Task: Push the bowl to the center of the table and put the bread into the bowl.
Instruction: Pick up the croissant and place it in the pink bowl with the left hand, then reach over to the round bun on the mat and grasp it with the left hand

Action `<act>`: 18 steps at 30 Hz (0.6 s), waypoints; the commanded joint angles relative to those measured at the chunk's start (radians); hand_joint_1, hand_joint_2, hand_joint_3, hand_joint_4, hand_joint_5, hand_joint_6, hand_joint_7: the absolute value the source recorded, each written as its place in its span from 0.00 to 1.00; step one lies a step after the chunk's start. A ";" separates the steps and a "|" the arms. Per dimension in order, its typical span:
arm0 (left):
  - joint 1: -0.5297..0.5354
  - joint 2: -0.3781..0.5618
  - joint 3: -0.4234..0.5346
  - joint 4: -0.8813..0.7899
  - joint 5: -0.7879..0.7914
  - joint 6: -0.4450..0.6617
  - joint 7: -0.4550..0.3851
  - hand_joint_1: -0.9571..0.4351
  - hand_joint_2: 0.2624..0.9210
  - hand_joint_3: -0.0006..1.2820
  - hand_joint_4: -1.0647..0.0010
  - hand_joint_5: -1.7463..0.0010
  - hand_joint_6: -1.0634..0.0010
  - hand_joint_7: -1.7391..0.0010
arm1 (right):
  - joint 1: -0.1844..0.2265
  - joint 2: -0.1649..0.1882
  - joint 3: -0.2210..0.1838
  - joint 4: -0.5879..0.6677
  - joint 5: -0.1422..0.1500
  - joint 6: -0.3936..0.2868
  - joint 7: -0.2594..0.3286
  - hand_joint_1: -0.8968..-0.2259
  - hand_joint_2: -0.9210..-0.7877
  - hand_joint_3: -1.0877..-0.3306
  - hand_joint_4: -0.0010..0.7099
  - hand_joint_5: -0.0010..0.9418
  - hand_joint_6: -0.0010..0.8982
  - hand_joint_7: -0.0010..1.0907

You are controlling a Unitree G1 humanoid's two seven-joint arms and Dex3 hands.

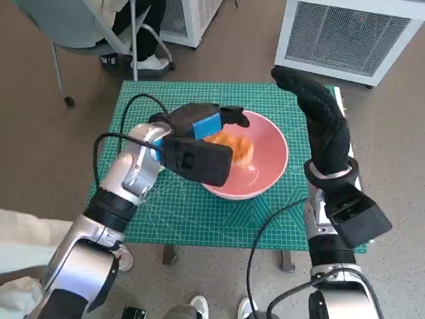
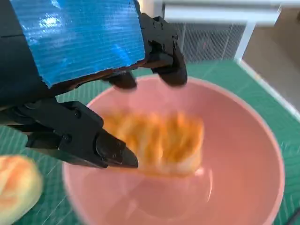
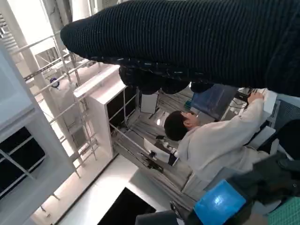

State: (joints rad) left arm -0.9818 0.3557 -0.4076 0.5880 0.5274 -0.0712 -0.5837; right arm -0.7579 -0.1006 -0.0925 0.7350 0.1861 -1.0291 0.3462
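- Now the black left hand with blue tape over its back (image 1: 199, 126) hovers over the round pink bowl (image 1: 269, 143), fingers spread apart and holding nothing.
- Below those fingers, a golden-orange piece of bread (image 2: 161, 143) sits inside the bowl, blurred in the left wrist view, so whether it has settled is hard to say.
- Sitting on the green cutting mat (image 1: 166, 212), the bowl is roughly mid-table, perhaps slightly toward the robot's right.
- Another pale, orange-topped bread roll (image 2: 14, 187) lies on the mat just outside the bowl's rim.
- Raised off the table, the right hand in its black knitted glove (image 1: 319, 109) points away from the robot beside the bowl; it appears to hold nothing, with its fingers extended.
- To finish well, I judge the left hand should lift straight up, fingers kept apart, so nothing catches the rim or drags the bread out.
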 commanded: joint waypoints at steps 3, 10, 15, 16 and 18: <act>0.037 0.047 0.048 -0.098 -0.047 -0.005 -0.011 0.53 0.87 0.02 0.99 1.00 0.90 0.86 | 0.026 0.013 0.003 -0.003 -0.006 0.015 -0.006 0.44 0.00 0.33 0.36 0.18 0.00 0.69; 0.096 0.125 0.113 -0.224 -0.079 0.010 -0.019 0.53 0.88 0.01 1.00 1.00 0.89 0.91 | 0.024 0.018 0.004 0.004 -0.028 0.009 -0.018 0.45 0.00 0.32 0.35 0.19 0.00 0.69; 0.147 0.195 0.180 -0.320 -0.109 0.039 -0.036 0.54 0.88 0.00 1.00 1.00 0.86 0.94 | 0.025 0.019 0.004 0.007 -0.038 0.004 -0.023 0.46 0.00 0.31 0.35 0.19 0.00 0.69; 0.156 0.206 0.191 -0.334 -0.114 0.045 -0.039 0.54 0.88 0.00 1.00 1.00 0.86 0.94 | 0.024 0.019 0.004 0.007 -0.039 0.003 -0.023 0.47 0.00 0.31 0.35 0.19 0.00 0.69; 0.175 0.231 0.213 -0.357 -0.123 0.055 -0.040 0.54 0.88 0.00 1.00 1.00 0.85 0.95 | 0.025 0.019 0.004 0.007 -0.038 0.004 -0.022 0.47 0.00 0.31 0.35 0.20 0.00 0.69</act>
State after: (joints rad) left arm -0.8351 0.5415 -0.2339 0.2767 0.4235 -0.0356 -0.6148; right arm -0.7559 -0.0876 -0.0899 0.7321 0.1530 -1.0295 0.3304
